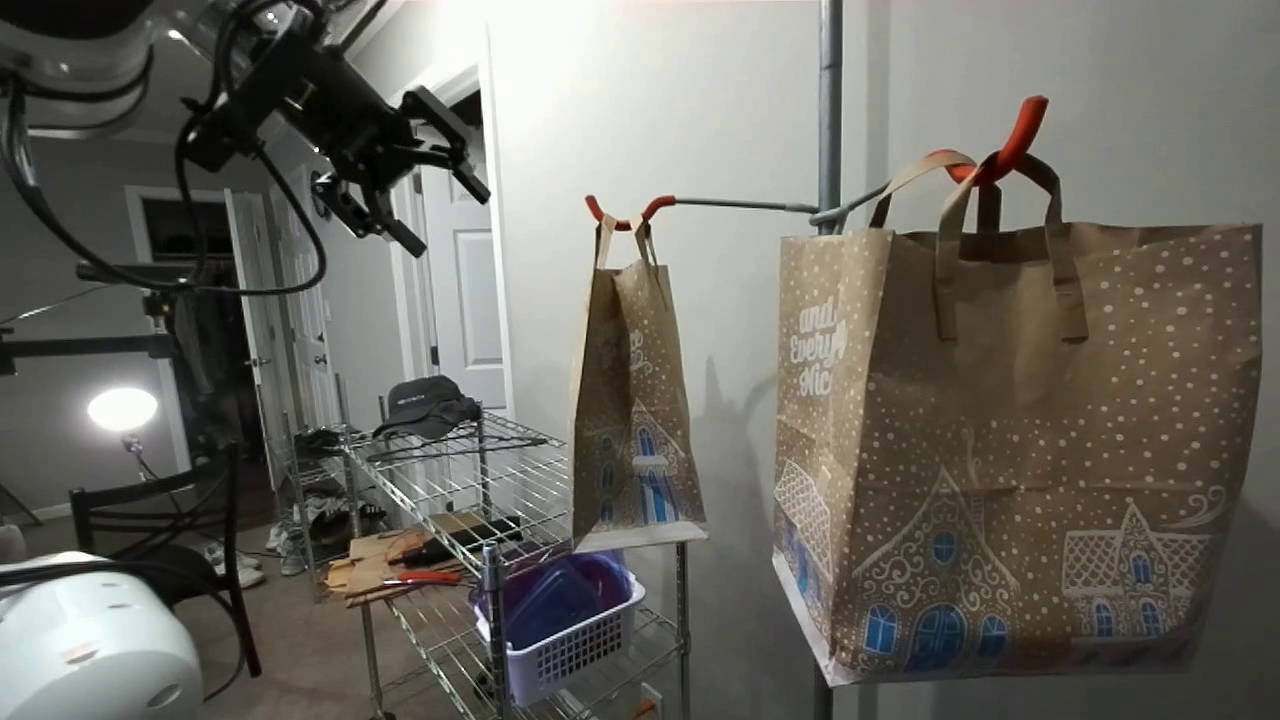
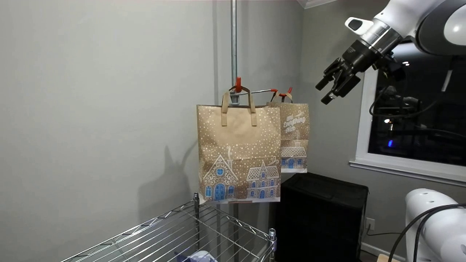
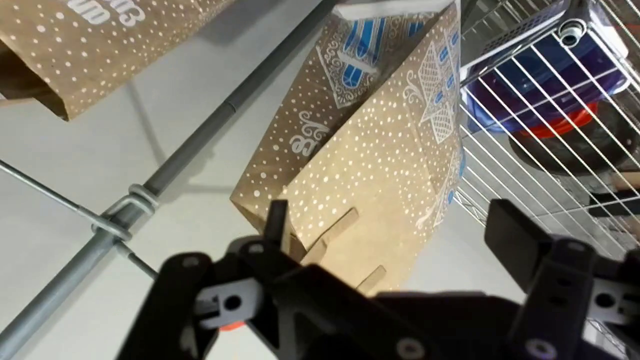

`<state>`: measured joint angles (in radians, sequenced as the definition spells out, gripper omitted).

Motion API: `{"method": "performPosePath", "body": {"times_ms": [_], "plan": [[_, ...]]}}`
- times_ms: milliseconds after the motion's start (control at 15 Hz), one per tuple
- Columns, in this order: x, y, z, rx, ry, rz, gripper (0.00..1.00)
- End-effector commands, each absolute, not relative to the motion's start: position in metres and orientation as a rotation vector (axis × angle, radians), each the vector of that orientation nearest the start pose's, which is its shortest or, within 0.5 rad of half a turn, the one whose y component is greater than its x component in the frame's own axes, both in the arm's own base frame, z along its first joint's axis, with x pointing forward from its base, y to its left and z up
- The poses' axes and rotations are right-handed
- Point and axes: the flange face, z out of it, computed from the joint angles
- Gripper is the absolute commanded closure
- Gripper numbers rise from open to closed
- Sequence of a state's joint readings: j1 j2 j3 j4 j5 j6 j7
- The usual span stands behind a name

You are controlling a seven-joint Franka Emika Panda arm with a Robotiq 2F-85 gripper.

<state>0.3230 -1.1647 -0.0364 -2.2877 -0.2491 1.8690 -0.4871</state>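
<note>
Wrist view: the Robotiq gripper (image 3: 395, 232) is spread wide, nothing held; the central house-printed paper bag (image 3: 372, 145) could be torn if its handle (image 3: 340, 225) were snagged sideways.

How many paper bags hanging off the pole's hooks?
2. One bag hangs beside the wire rack; the other bag hangs on the opposite side of the pole. No third shows, though the bags partly hide the pole's lower stretch.
</note>
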Motion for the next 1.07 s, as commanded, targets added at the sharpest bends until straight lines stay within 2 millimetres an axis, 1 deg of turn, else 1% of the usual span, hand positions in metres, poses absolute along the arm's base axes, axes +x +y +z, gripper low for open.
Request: {"method": "performPosePath", "body": {"times_ms": [0,67,133,200,400,600,867,1000], "plan": [[0.214,0.032,0.755,-2.834,-1.293,-1.285,0.0],[0.221,0.031,0.756,-2.82,-1.304,-1.301,0.0],[0.235,0.028,0.762,-2.831,-1.317,-1.313,0.0],[0.243,0.025,0.766,-2.825,-1.319,-1.332,0.0],[0.283,0.021,0.788,-2.791,-1.349,-1.381,0.0],[0.314,0.028,0.805,-2.755,-1.371,-1.398,0.0],[0.35,0.041,0.814,-2.679,-1.419,-1.319,0.0],[0.365,0.043,0.817,-2.619,-1.446,-1.292,0.0]]}}
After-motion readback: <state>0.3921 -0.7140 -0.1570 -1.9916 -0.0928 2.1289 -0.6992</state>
